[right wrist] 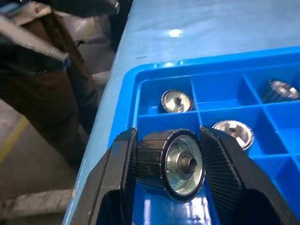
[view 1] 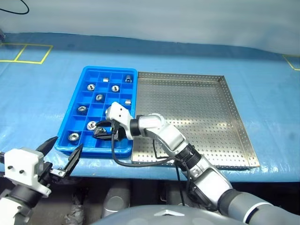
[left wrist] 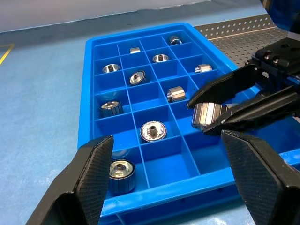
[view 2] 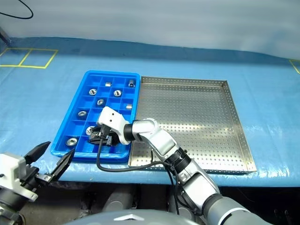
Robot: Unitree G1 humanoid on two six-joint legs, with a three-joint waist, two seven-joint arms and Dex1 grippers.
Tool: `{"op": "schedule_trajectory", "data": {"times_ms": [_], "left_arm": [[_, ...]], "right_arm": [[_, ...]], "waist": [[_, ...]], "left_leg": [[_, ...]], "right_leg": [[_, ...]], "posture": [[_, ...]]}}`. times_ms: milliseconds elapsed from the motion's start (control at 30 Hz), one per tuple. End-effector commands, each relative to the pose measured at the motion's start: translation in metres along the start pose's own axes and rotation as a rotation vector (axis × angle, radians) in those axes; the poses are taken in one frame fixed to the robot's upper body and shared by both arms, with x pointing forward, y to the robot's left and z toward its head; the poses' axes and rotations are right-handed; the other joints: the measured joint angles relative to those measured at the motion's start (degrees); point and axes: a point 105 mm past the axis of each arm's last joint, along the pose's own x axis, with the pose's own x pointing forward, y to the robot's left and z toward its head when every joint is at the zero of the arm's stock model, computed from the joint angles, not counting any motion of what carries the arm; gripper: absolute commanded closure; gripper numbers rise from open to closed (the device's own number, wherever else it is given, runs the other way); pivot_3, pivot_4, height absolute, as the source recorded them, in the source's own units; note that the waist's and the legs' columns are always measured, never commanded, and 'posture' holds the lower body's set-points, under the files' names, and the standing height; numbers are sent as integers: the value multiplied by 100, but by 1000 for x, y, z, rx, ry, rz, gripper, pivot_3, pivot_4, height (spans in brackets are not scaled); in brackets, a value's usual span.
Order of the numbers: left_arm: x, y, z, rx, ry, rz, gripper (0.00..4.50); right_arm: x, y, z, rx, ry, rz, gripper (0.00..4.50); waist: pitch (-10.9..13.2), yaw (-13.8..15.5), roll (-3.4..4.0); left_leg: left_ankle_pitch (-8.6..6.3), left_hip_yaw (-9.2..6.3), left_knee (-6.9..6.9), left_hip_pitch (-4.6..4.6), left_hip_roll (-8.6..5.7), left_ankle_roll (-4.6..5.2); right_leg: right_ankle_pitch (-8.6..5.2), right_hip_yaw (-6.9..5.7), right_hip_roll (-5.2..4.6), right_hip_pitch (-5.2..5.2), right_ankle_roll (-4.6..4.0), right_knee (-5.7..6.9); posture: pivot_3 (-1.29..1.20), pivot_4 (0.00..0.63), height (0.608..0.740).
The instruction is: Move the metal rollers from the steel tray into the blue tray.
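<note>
Right gripper (right wrist: 171, 171)'s ribbed black fingers clamp a knurled, hollow steel roller (right wrist: 176, 164) over the gridded blue tray (view 1: 75, 110); left gripper (left wrist: 173, 183)'s fingers stand apart.

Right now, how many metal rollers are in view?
11 metal rollers: ten in separate compartments of the blue tray, one held by the right gripper above it. None on the steel tray; others may be hidden.

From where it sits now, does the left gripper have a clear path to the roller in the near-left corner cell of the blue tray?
Probably yes: the left gripper is open at the blue tray's near edge beside that roller, with nothing between them.
</note>
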Motion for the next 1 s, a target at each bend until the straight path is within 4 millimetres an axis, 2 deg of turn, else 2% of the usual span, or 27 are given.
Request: {"op": "schedule_trajectory", "data": {"times_ms": [33, 100, 167, 267, 333, 400, 467, 533, 633, 733, 800, 867, 1000], "left_arm": [[2, -9, 15, 54, -39, -31, 477], [4, -8, 15, 58, -40, -34, 477], [6, -9, 16, 58, -41, -41, 477], [12, -11, 18, 56, -57, -64, 477], [20, -15, 22, 55, -79, -96, 477], [31, -20, 26, 55, -108, -133, 477], [46, -27, 32, 49, -148, -180, 477], [63, -36, 39, 45, -201, -234, 477], [98, -40, 50, 55, -296, -223, 477], [123, -56, 52, 74, -331, -284, 477], [137, -66, 52, 83, -337, -328, 477], [146, -74, 51, 83, -334, -378, 477], [157, -87, 45, 79, -312, -453, 477]], "right_arm": [[1, 8, 6, -38, -10, 30, 1551], [0, 6, 7, -40, -26, 9, 821], [-3, 3, 17, -49, -88, -23, 233], [-13, -6, 39, -71, -176, -87, 233], [-26, -16, 58, -107, -261, -161, 233], [-45, -27, 73, -138, -338, -249, 233], [-70, -43, 79, -172, -363, -375, 233], [-103, -62, 74, -203, -331, -539, 233], [-162, -87, 48, -211, -190, -798, 233], [-208, -90, 19, -179, -64, -934, 233], [-224, -78, -1, -147, 16, -927, 233], [-230, -63, -15, -108, 67, -878, 233], [-236, -45, -25, -53, 77, -874, 233]], "waist": [[0, -9, 0], [0, -33, 0], [0, -52, 0], [1, -63, 1], [2, -59, 2], [3, -60, 4], [1, -74, 3], [0, -80, 3], [-8, -146, -5], [-13, -274, 2], [-13, -438, 7], [-14, -626, 9], [-14, -990, 12]], "left_leg": [[1, 0, 0, 0, 0, -2], [2, -2, 1, 0, 1, -2], [0, -4, 1, 1, 1, 0], [-1, -16, 1, 0, 3, 3], [3, -28, 0, 0, 3, -5], [7, -39, 1, 0, 1, -11], [11, -48, 2, 1, -2, -16], [14, -50, 3, 3, -6, -21], [28, -49, 6, 4, -20, -36], [34, -44, 5, 0, -27, -40], [32, -32, 0, -4, -19, -36], [23, -20, -8, -5, -10, -24], [-11, -1, -12, -3, 8, 30]], "right_leg": [[0, 0, 1, 0, -1, 0], [0, 0, 2, 0, 0, 1], [0, 0, 6, 1, 0, 1], [0, 1, 16, 2, 0, 2], [1, 0, 25, 4, -2, 4], [1, -4, 29, 6, -3, 7], [5, -6, 31, 11, -9, 9], [27, -6, 33, 15, -39, 6], [33, -4, 33, 21, -41, 2], [41, 0, 32, 22, -46, -2], [41, 6, 33, 13, -44, -3], [53, 10, 34, 4, -22, -2], [53, 21, 42, -6, -21, 0]], "posture": [[268, 150, 740], [257, 150, 740], [248, 150, 740], [225, 150, 740], [195, 150, 740], [162, 150, 740], [131, 150, 740], [83, 150, 740], [-5, 150, 740], [-82, 150, 740], [-141, 150, 740], [-186, 150, 740], [-225, 150, 740]]}}
